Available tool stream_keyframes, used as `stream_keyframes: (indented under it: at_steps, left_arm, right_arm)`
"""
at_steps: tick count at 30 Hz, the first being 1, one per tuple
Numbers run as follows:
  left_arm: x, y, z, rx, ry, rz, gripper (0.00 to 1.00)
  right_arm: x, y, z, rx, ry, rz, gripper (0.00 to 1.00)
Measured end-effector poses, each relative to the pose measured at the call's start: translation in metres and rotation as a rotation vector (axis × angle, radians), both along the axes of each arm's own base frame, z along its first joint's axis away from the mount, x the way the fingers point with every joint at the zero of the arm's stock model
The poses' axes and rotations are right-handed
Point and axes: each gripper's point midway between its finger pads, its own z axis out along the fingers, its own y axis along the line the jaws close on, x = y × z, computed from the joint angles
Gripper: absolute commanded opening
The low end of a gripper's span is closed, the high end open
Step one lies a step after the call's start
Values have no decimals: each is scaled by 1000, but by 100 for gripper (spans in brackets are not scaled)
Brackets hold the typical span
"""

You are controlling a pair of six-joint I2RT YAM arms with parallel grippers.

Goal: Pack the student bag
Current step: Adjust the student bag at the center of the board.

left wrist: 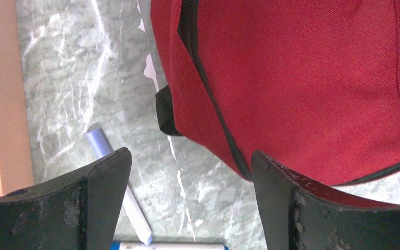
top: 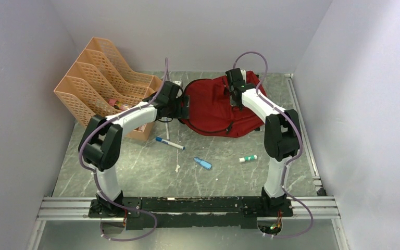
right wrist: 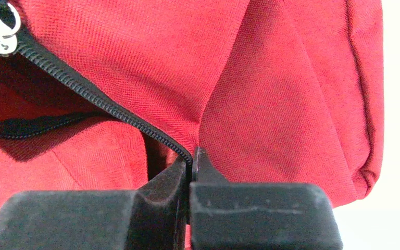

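Packing is barely starting: student bag (top: 213, 107) is lying back-centre on table (top: 135, 174), zip (right wrist: 83, 94) part-open. Right gripper (right wrist: 191, 166) is pinching zip edge, jaws clamped; left gripper (left wrist: 189, 161) is hovering beside bag w/ jaws spread. Marker (top: 170, 143) etc. are lying outside.

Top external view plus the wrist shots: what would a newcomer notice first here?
The dark-red student bag at the far middle of the table draws the eye, both arms bent over it. The right gripper has its fingers pinched shut on the bag's fabric by the zipper line, while the left gripper is open at the bag's left edge. An orange file rack stands far left.
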Motion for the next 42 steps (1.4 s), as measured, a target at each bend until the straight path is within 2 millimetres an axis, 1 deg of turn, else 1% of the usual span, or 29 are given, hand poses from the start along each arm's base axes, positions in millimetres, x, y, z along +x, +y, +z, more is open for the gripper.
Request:
stream_keyframes:
  at_steps: [1, 7, 10, 13, 15, 16, 17, 19, 21, 23, 26, 29, 31, 32, 33, 34, 35, 36, 38, 40, 42]
  left_arm:
    - [1, 0, -2, 4, 4, 1, 75]
    - [26, -10, -19, 11, 19, -7, 35]
    - [34, -11, -23, 0, 30, -14, 21]
    - [41, -6, -23, -20, 40, -19, 7]
    - [48, 0, -19, -29, 36, -11, 5]
    - [53, 3, -15, -34, 29, -6, 6]
    - [58, 8, -11, -37, 21, 0, 9]
    - [69, 16, -3, -39, 1, 12, 30]
    - [78, 25, 4, -34, -16, 14, 44]
    - [85, 31, 9, -36, -29, 15, 55]
    - [87, 34, 12, -42, -36, 8, 64]
    - [82, 29, 16, -41, -42, -13, 71]
    - [75, 20, 26, -45, -59, -37, 74]
    - [71, 13, 35, -52, -76, -52, 75]
    - [69, 4, 50, -67, -108, -70, 75]
    - [65, -3, 54, -71, -116, -84, 76]
    - [60, -15, 66, -86, -143, -109, 76]
    - [57, -25, 74, -95, -161, -130, 76]
    - [48, -52, 89, -119, -197, -181, 76]
    - [38, -80, 96, -137, -218, -235, 76]
    - [30, -104, 97, -150, -228, -277, 76]
  right_arm:
    - [-1, 1, 1, 5, 0, 2, 0]
    - [-5, 5, 12, 45, -16, 11, 0]
    - [-11, 8, 22, 73, -27, 21, 0]
    - [-15, 12, 36, 110, -52, 30, 0]
    - [-19, 15, 44, 136, -61, 39, 0]
    - [-21, 18, 47, 147, -63, 45, 0]
    - [-24, 21, 50, 158, -61, 56, 0]
    - [-28, 28, 51, 172, -56, 72, 0]
    - [-31, 35, 49, 180, -46, 88, 0]
    - [-36, 40, 44, 178, -31, 100, 0]
    - [-38, 38, 35, 156, -16, 89, 0]
    - [-36, 30, 21, 133, 2, 62, 0]
    - [-32, 26, 12, 126, 14, 47, 0]
    - [-30, 25, 7, 125, 18, 39, 0]
    - [-28, 23, 2, 127, 22, 32, 0]
    - [-27, 22, -3, 133, 29, 27, 0]
    - [-25, 21, -8, 143, 36, 24, 0]
    - [-24, 20, -11, 152, 38, 22, 0]
    - [-23, 20, -18, 190, 43, 19, 0]
    - [-21, 19, -21, 245, 41, 17, 0]
    - [-19, 18, -24, 316, 32, 17, 0]
